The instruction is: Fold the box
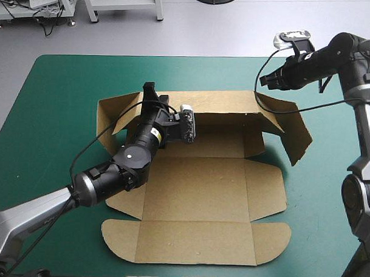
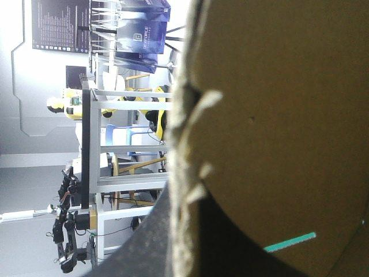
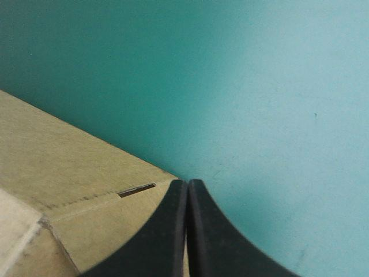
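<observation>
Both wrist views show a box [image 3: 57,156] slit [image 3: 137,190].

Most likely a robotics lab or test room, not a home. Shown by a work bench [image 1: 58,110] with a teal-green cover on a bare grey floor [image 1: 249,31], with white metal stand legs [image 1: 124,6] and loose cables [image 1: 48,18] behind it. Also plain metal-frame racks [image 2: 127,94] further back in the room.

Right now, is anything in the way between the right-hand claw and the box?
Nothing visible. The right gripper, shut, hangs right at the box's far right corner, with only bare cover beyond it. The left gripper holds the back wall farther along, clear of that corner.
</observation>
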